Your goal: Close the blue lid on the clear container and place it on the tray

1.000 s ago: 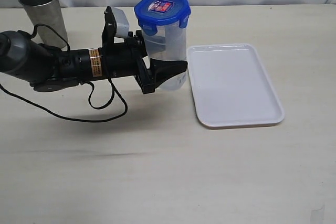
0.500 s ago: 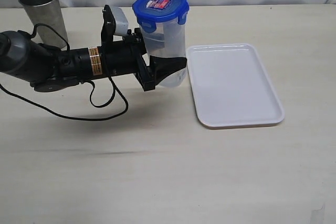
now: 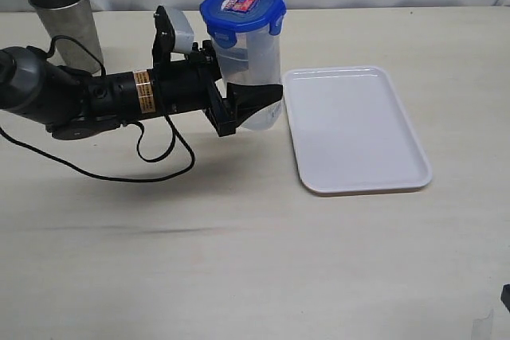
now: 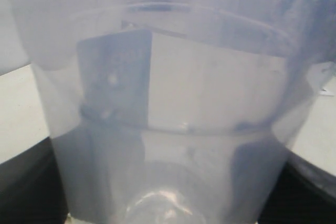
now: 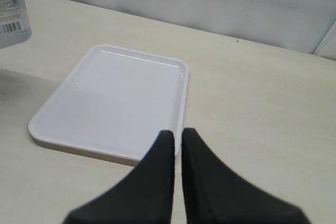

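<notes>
Two jaws of the left gripper (image 3: 253, 85) clamp the clear container (image 3: 253, 61) mid-wall, blue lid (image 3: 242, 7) on top, just beside the tray (image 3: 355, 129) toward the worktop's far edge; it is judged light, rigid and slick, while the right gripper (image 5: 177, 140) is closed and empty.

one clear container (image 3: 259, 57), one blue lid (image 3: 243, 7), one tray (image 3: 358, 129), one metal cup (image 3: 65, 20)

Left arm (image 3: 119, 95) level, left tool (image 3: 256, 91) clamping clear container (image 3: 253, 57); right tool (image 5: 177, 136) closed.
</notes>
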Available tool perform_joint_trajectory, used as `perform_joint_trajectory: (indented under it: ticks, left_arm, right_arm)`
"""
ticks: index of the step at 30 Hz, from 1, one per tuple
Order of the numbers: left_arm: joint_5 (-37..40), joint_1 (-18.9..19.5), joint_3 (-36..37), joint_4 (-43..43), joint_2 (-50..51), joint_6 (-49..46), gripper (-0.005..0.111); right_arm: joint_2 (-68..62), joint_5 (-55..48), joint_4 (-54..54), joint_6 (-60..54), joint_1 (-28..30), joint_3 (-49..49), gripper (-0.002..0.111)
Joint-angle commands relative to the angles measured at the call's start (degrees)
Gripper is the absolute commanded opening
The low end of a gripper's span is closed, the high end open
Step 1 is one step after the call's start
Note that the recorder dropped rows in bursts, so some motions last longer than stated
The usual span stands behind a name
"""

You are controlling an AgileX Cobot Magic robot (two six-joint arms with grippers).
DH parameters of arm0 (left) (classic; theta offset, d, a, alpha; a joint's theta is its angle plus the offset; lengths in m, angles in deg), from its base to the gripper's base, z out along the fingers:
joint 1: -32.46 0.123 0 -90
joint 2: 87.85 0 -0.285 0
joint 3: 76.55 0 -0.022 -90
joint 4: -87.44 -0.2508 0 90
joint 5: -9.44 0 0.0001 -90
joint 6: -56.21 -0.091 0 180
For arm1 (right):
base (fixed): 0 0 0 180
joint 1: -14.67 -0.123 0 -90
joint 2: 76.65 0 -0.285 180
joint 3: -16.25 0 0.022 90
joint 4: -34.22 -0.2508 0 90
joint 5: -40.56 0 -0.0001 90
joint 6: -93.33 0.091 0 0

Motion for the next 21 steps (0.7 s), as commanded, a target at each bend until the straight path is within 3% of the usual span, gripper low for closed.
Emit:
perform_joint_trajectory:
  ticks: [1,13,21]
  left_arm:
    - [-2.3,-0.1,-0.3,1.6,-0.8,-0.3,0.0]
    - [-2.3,-0.1,-0.3,2.3,-0.8,-0.6,0.0]
    - [-2.3,-0.1,-0.3,2.9,-0.8,-0.8,0.0]
  right_arm:
    - [0.2,-0.5,-0.1,0.2,0.0,0.1,0.005]
    - [0.2,0.1,-0.5,0.4,0.0,0.1,0.005]
    - [0.2,5.6,-1.5,11.4,0.0,0.1,0.005]
